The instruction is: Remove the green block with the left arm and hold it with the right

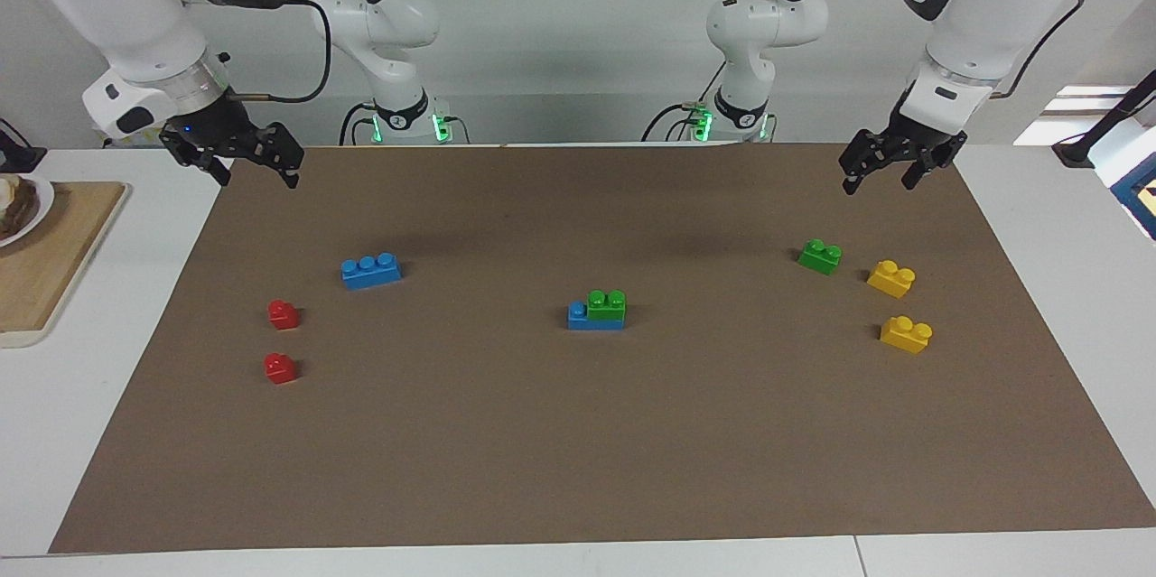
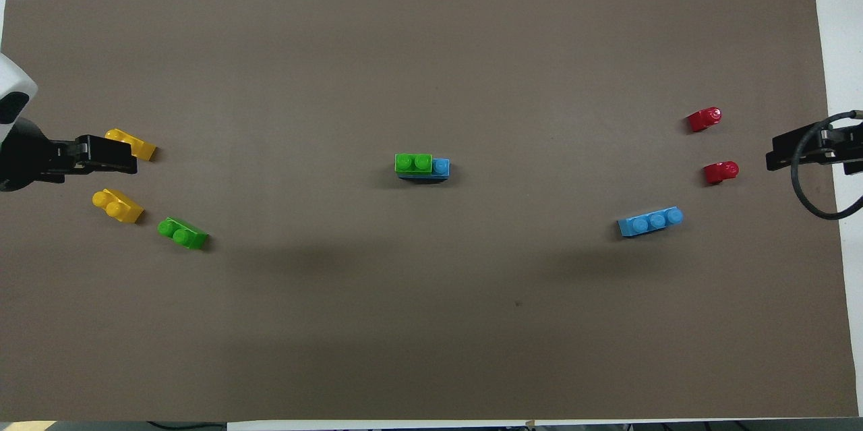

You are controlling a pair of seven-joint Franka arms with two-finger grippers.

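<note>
A green block (image 1: pixel 606 302) with two studs sits on top of a blue brick (image 1: pixel 578 317) in the middle of the brown mat; it also shows in the overhead view (image 2: pixel 412 162). A second green block (image 1: pixel 819 255) lies loose toward the left arm's end. My left gripper (image 1: pixel 878 184) hangs open and empty above the mat's corner at that end, over the yellow bricks in the overhead view (image 2: pixel 131 156). My right gripper (image 1: pixel 256 180), with a black wrist cable, hangs open and empty above the mat's corner at its own end.
Two yellow bricks (image 1: pixel 890 278) (image 1: pixel 906 333) lie beside the loose green block. A blue three-stud brick (image 1: pixel 371 270) and two red blocks (image 1: pixel 283 314) (image 1: pixel 280 367) lie toward the right arm's end. A wooden board (image 1: pixel 54 261) with a plate is off the mat there.
</note>
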